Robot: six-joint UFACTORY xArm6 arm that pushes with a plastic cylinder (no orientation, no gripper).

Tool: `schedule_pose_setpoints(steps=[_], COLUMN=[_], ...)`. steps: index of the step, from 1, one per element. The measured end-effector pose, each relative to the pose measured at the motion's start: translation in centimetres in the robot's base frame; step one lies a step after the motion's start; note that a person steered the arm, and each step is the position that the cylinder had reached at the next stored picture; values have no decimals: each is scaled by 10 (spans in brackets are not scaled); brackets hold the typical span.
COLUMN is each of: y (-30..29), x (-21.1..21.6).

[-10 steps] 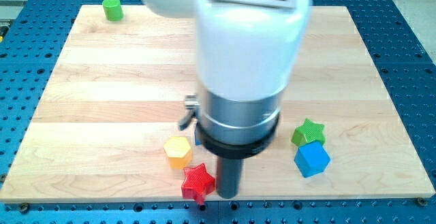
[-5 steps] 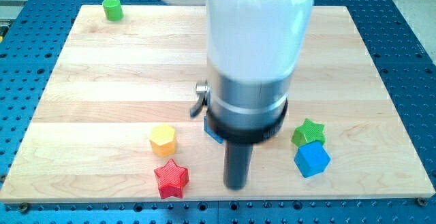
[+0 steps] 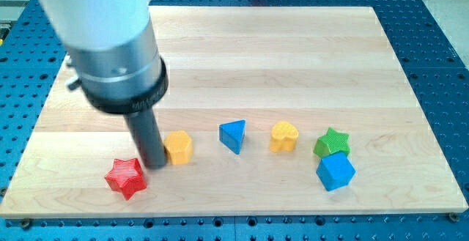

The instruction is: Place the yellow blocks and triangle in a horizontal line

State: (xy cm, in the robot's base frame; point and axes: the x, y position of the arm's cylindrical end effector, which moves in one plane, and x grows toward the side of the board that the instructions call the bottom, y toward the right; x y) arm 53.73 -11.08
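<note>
Here my tip (image 3: 155, 164) touches yellow hexagon (image 3: 178, 147) on wooden board (image 3: 293, 65).

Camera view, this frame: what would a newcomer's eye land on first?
The bulky white-and-grey arm at the view's left, my tip touching the left side of the yellow hexagonal block. Rightward in a row sit the blue triangular block and yellow heart-shaped block; a red star block lies lower left.
</note>
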Motion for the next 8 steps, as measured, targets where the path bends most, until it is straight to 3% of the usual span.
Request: schedule_pose_setpoints(steps=[1, 2, 3, 4, 6, 8], y=[-12, -99, -162, -155, -22, -18], x=[-49, -55, -8, 64, 48, 59])
